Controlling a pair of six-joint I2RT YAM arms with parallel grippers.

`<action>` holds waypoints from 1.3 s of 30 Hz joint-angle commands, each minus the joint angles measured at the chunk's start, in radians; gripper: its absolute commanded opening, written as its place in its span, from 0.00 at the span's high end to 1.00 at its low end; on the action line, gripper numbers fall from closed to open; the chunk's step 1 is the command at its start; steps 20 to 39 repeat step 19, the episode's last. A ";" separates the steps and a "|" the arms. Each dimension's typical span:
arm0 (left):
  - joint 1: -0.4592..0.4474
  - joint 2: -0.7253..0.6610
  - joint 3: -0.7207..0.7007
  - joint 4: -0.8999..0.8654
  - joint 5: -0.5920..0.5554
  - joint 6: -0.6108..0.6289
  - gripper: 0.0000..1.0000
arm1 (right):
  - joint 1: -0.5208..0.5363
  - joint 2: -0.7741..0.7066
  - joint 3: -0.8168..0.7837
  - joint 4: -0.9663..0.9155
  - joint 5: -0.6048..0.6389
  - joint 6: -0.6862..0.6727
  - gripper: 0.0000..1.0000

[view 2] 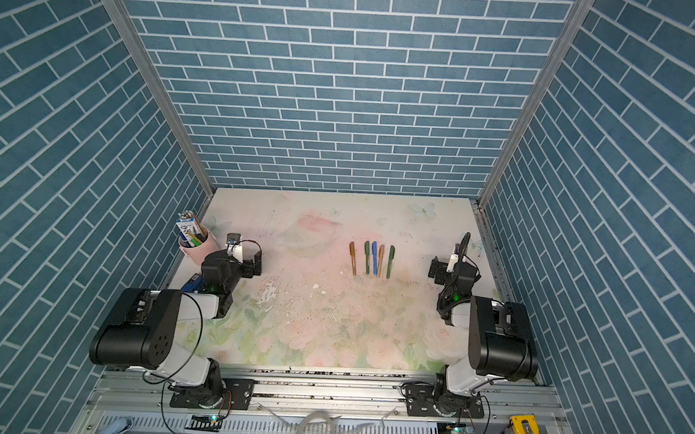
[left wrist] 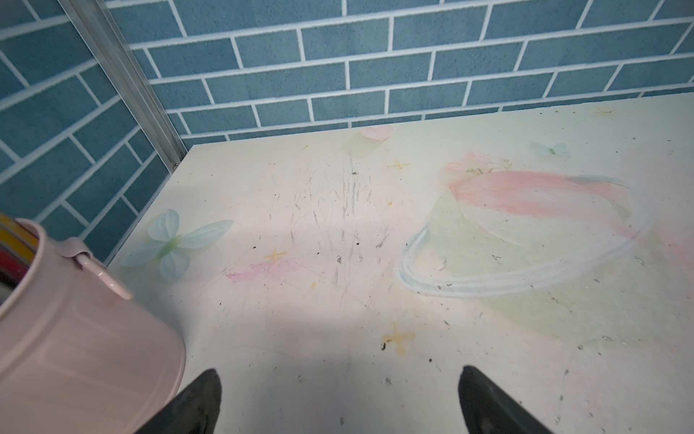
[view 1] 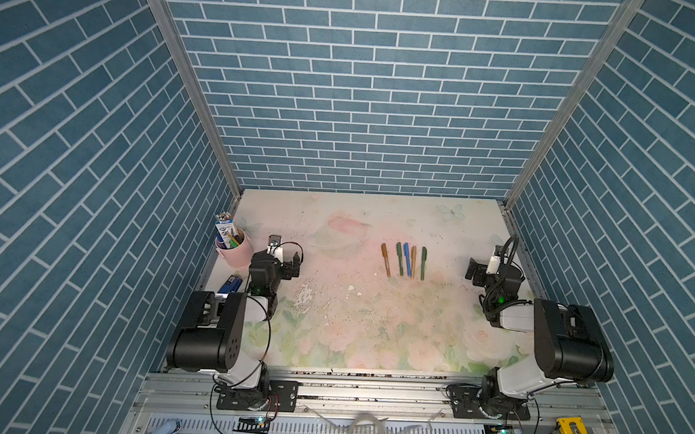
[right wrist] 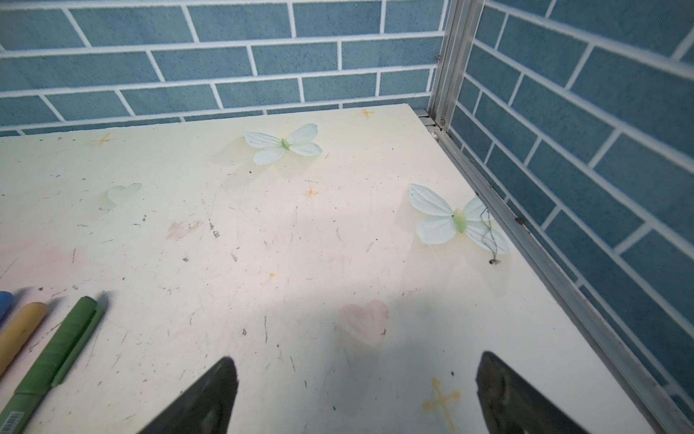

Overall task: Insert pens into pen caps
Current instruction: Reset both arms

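- Progress: five pens (view 1: 404, 261) lie side by side in one neat row on the desk (view 1: 333, 326). Two are green, two golden-brown and one blue.
- No loose pen caps show in either top view. In the right wrist view the end green pen wears its cap (right wrist: 75, 319), clip and seam visible, and the golden-brown one beside it (right wrist: 22, 327) ends in a rounded closed tip.
- Judgement: capping looks finished, with nothing obvious left. The other three pens are too small to confirm.
- Landmark is the pink cup (view 1: 234, 253). The row lies well apart from it, across the desk toward the right arm's side.
- Left claw (left wrist: 338, 379): spread wide and empty, just beside the pink cup, well apart from the pens.
- Right claw (right wrist: 356, 368): spread wide and empty. It sits farther from the cup than the row does, near the end green pen but not touching it.
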 commanded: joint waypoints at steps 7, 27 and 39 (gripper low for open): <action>0.006 0.004 0.006 -0.013 0.010 -0.006 0.00 | 0.004 -0.008 -0.012 -0.002 -0.009 0.018 0.01; 0.006 0.003 0.006 -0.014 0.008 -0.004 0.00 | 0.004 -0.005 -0.011 -0.006 -0.009 0.015 0.01; 0.006 0.003 0.006 -0.014 0.008 -0.004 0.00 | 0.004 -0.005 -0.011 -0.006 -0.009 0.015 0.01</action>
